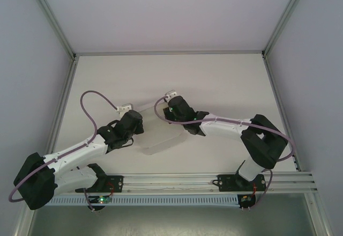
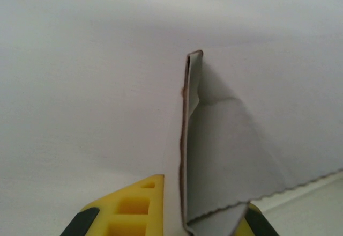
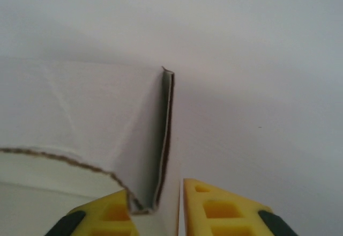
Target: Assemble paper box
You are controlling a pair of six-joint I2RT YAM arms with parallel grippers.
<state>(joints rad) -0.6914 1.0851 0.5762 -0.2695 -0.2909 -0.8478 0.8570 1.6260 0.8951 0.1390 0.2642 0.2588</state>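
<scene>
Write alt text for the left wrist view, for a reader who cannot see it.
A thin white flap of the paper box stands on edge between the left gripper's two yellow fingers, which are closed on it. Its brown cut edge runs straight up the middle of the picture, against plain white.

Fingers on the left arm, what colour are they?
Yellow fingers with a black patch at the outer edge, seen best in the left wrist view.

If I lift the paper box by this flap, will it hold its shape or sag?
Probably sags: the paper box is thin card, and its flap folds sharply at the left pincer. Likely light, so a nudge may slide it. Its ragged edge could tear if pulled apart.
</scene>
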